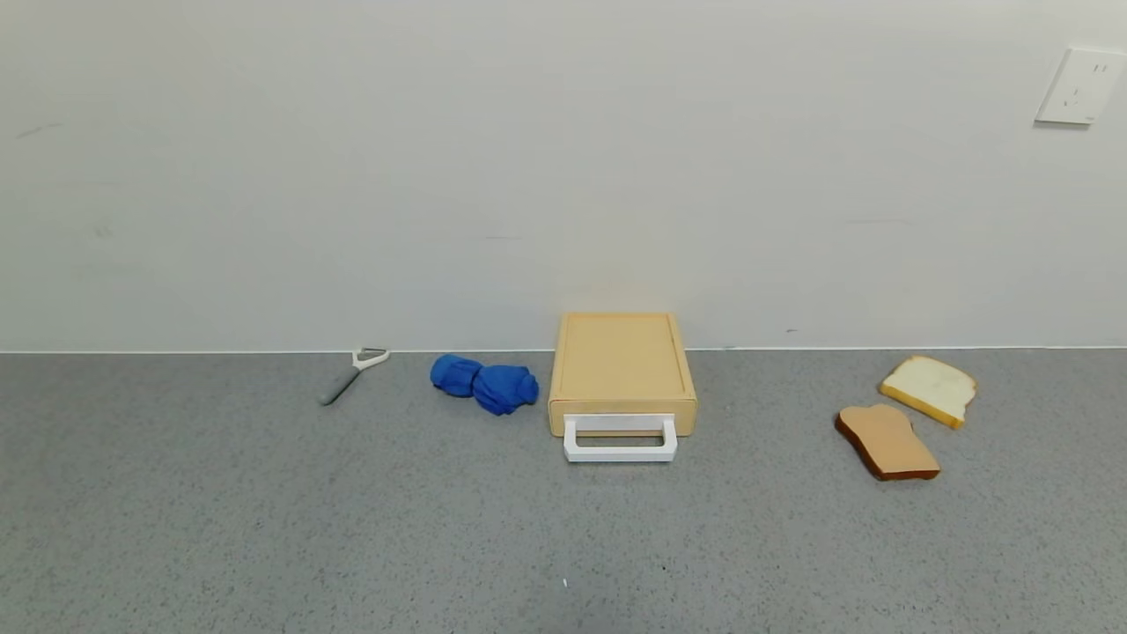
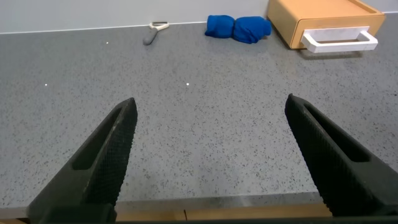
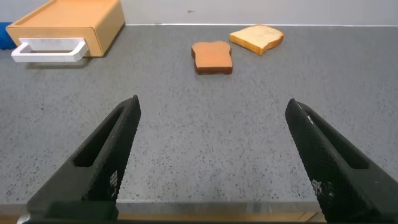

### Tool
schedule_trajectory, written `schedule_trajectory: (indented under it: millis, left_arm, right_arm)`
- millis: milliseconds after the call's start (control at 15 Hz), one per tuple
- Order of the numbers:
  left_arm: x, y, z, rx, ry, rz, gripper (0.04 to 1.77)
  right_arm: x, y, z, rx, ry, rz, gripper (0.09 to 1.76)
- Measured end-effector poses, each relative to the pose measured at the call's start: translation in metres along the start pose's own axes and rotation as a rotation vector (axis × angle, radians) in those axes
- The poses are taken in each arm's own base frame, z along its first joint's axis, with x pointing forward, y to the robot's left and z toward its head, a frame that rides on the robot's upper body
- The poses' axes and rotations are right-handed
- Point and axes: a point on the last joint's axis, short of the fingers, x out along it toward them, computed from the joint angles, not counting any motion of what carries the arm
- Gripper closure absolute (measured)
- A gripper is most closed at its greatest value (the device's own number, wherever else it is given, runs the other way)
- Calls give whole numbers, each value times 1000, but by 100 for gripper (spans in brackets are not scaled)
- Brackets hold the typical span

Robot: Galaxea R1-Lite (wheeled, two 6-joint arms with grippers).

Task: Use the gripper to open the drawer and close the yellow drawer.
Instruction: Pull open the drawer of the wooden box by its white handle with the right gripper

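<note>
The drawer is sitting shut in its case against the wall, white handle facing outward. Far in front of it, the left hand and right hand are hovering wide above the table.

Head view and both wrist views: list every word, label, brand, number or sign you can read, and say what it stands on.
None can be read in any view.
The yellow drawer and its white handle: plain, no print.
The wall outlet: only slots, no legible marking.
The peeler, blue cloth, two bread slices: no lettering visible.
The left tool and right tool: bare black fingers.
</note>
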Motion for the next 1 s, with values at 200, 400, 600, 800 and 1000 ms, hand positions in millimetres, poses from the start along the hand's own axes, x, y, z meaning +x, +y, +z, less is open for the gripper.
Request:
schedule_trajectory:
  millis: [200, 400, 600, 800, 1000]
  left_arm:
    - [0, 0, 0, 0, 0, 0, 9]
    - [0, 0, 0, 0, 0, 0, 9]
    - [0, 0, 0, 0, 0, 0, 9]
    - [0, 0, 0, 0, 0, 0, 9]
    - [0, 0, 0, 0, 0, 0, 9]
  right_arm:
    - [-6, 1, 24, 1, -3, 21, 14]
    - [-6, 2, 61, 1, 13, 48, 14]
    - [7, 4, 106, -1, 50, 71, 14]
    - [33, 7, 153, -6, 104, 138, 14]
    - [67, 16, 188, -18, 207, 228, 14]
